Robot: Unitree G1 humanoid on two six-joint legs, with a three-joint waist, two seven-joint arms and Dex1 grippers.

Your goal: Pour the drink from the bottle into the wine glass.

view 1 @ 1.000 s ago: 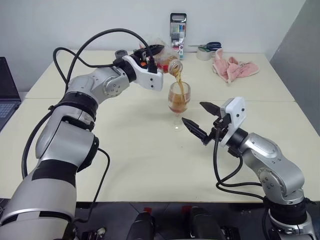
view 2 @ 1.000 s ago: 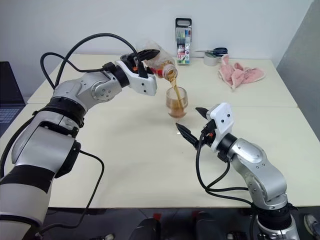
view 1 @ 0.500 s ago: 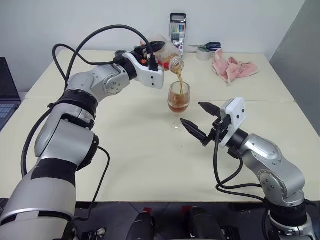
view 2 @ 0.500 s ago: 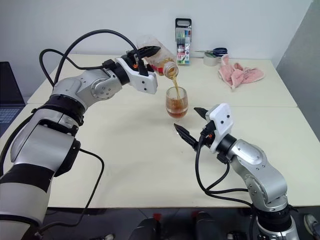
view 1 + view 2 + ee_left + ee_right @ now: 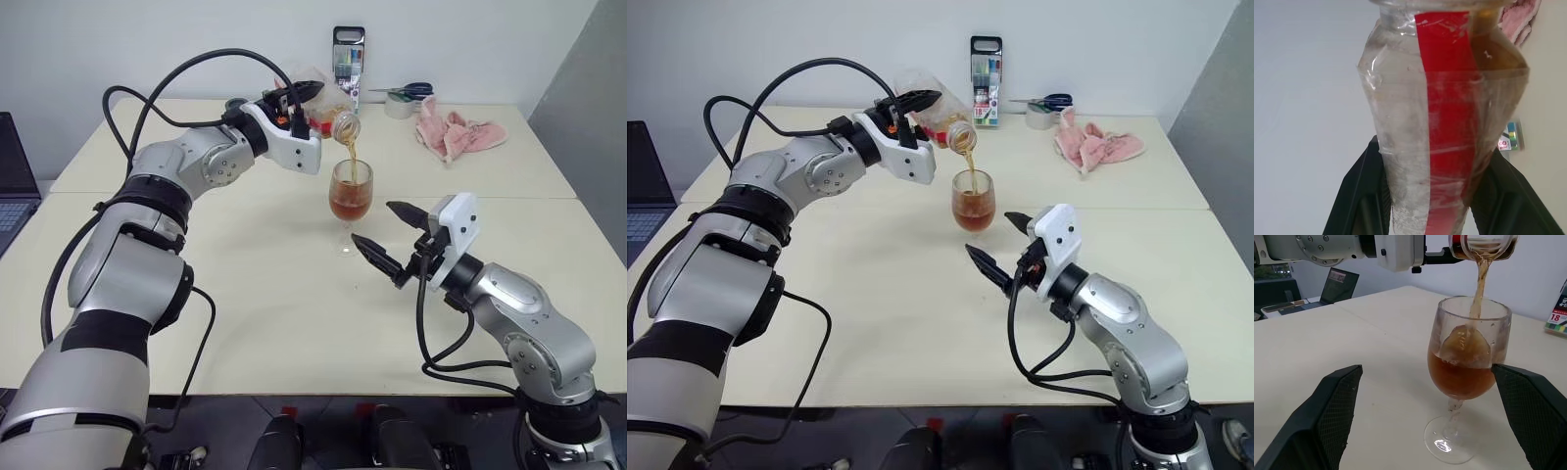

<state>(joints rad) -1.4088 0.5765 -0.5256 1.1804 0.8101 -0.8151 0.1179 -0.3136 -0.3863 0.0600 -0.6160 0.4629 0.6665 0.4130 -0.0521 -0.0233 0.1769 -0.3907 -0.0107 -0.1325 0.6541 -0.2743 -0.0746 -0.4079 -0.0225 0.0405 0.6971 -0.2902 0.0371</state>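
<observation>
Pouring step, mid-stream. At left, your left end effector [image 5: 299, 108] is clenched on the bottle [image 5: 328, 113], holding it tipped with the open mouth above and just over the rim of the wine glass [image 5: 350, 201]. The left wrist view shows the 2 black fingers [image 5: 1359, 193] pressed on either side of the bottle's clear body with its red label strip. At centre, a thin stream of the drink [image 5: 1478, 291] falls from the mouth into the bowl; the glass stands upright on the counter [image 5: 245, 294] and looks roughly half full. At right, your right end effector [image 5: 394, 240] is released, its fingers spread wide just short of the glass and touching nothing. Next move, as a judgement: keep the mouth centred over the bowl, then roll the bottle back upright before the level nears the rim. Some drink remains in the bottle.
</observation>
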